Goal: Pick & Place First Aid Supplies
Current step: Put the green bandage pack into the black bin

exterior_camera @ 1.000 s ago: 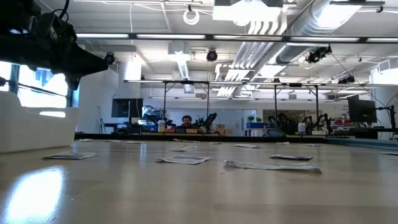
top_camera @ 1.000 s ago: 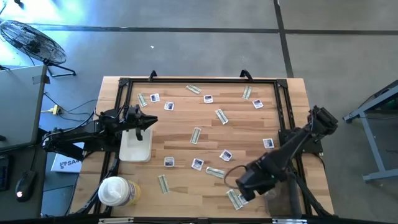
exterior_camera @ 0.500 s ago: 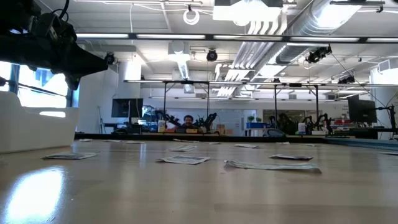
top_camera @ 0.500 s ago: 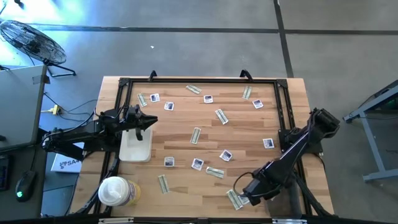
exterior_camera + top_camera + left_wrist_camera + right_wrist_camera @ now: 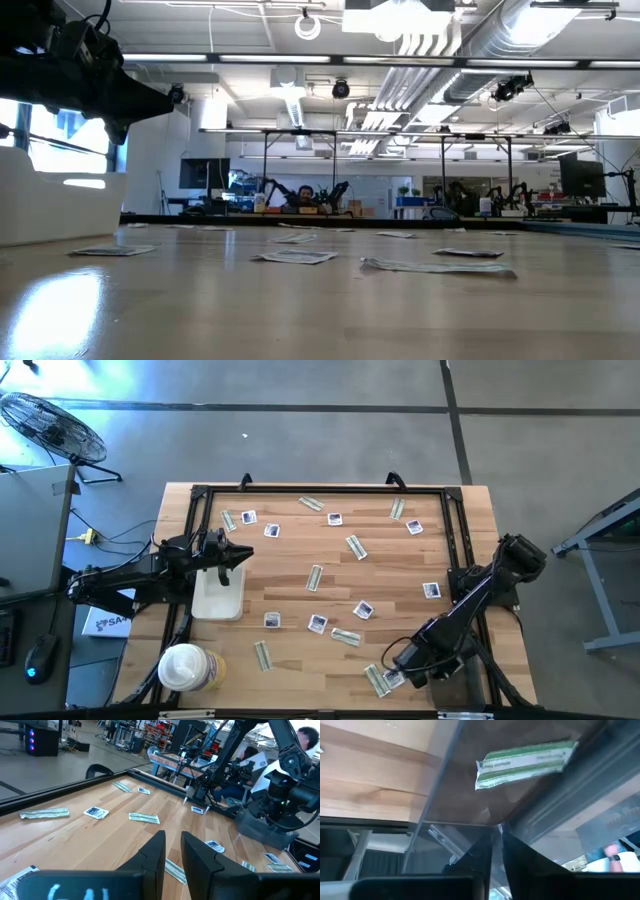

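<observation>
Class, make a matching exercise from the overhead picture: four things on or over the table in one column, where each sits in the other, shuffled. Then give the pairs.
1. white tray
2. white-lidded tub
3. left pincer
4. right pincer

A. near-left table corner
B. near edge, right side, by green strips
C. over the tray's far end
D. left side, beside the frame

Pairs: 1-D, 2-A, 3-C, 4-B

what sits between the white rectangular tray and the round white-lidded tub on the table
In the high view nothing lies there: only bare wood separates the white rectangular tray from the round white-lidded tub. The nearest narrow grey-green strip lies off to the side.
</observation>
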`<state>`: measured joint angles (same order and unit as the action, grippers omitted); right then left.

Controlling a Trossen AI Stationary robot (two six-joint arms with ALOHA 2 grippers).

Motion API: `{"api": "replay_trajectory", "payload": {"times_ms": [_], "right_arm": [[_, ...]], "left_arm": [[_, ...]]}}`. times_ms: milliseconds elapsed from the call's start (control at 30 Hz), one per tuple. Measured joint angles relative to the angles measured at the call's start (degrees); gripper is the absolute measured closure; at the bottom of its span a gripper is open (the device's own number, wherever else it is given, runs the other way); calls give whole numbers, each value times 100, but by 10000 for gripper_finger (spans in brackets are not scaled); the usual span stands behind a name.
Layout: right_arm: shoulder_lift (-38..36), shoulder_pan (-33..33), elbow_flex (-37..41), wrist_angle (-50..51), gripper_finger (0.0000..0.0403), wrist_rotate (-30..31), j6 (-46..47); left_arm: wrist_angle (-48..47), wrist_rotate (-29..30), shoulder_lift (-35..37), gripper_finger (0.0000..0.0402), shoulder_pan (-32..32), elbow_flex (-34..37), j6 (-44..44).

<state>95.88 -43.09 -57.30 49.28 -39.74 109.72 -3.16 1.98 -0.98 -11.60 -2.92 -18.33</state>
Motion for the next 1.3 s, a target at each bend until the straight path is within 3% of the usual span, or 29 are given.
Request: {"api": "replay_trajectory", "payload": {"times_ms": [300, 567, 633, 767, 933, 1067, 1167, 1300], "right_arm": [[0, 424, -929, -37, 305, -343, 794], [266, 695, -1945, -104, 305, 1901, 829], [532, 715, -2043, -313, 305, 2148, 763], [1376, 805, -2441, -716, 305, 1881, 666], [2283, 1008, -3329, -121, 305, 1570, 138], [2586, 1244, -3775, 502, 305, 1897, -186], [2688, 1350, -3880, 427, 305, 2216, -425], [2800, 1340, -3758, 302, 305, 2206, -471]], "left_arm": [[0, 1, 0, 341, -2, 0, -1], [0, 1, 1, 341, 0, 1, -1], [0, 1, 0, 341, -2, 1, -2], [0, 0, -1, 341, -2, 0, -2], [0, 1, 0, 341, 0, 1, -1], [0, 2, 0, 341, -2, 2, -2], [0, 2, 0, 341, -2, 1, -1], [0, 1, 0, 341, 0, 1, -2]]}}
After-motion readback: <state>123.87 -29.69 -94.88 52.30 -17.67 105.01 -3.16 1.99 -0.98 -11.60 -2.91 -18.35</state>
